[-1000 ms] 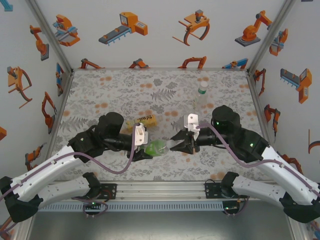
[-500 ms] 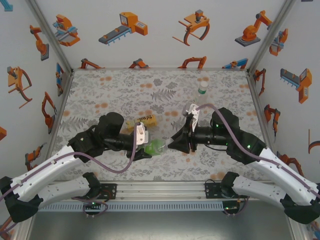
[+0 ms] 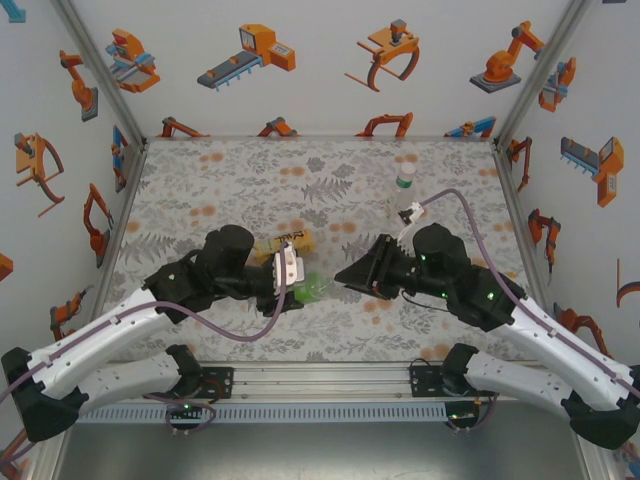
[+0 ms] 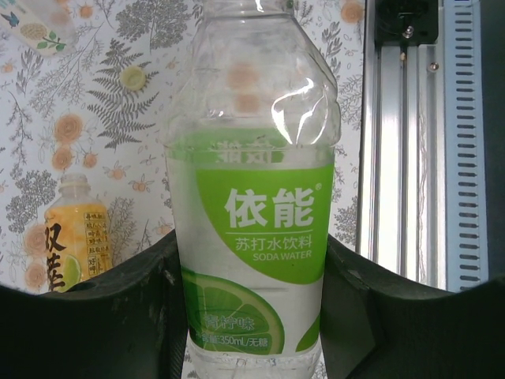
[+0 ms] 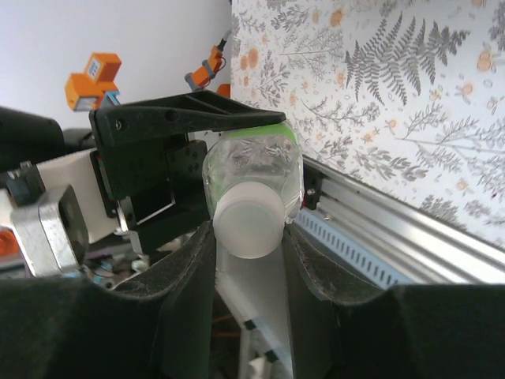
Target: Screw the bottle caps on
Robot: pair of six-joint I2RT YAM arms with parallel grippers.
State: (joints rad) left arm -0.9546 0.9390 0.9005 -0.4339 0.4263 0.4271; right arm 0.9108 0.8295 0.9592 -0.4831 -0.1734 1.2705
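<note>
My left gripper [image 3: 298, 290] [image 4: 251, 260] is shut on the clear bottle with the green label [image 3: 313, 288] [image 4: 260, 150], gripping the label band and holding it level, neck toward the right arm. A pale bottle cap [image 5: 248, 225] sits on that bottle's neck. My right gripper [image 3: 343, 277] [image 5: 248, 245] is shut on the cap, one finger on each side. The amber bottle with the yellow label [image 3: 285, 243] [image 4: 75, 245] lies on the table behind the left gripper. An upright clear bottle [image 3: 402, 205] with a cap [image 3: 405, 181] on it stands at the back right.
The flowered table mat [image 3: 230, 180] has open room at the back left and centre. The metal rail [image 3: 320, 380] [image 4: 418, 142] runs along the near edge between the arm bases. Walls close in the left, right and back sides.
The right wrist has rolled about its axis while staying on the cap, its camera mount swinging from the top round to the back right. The left arm and bottle shifted slightly.
</note>
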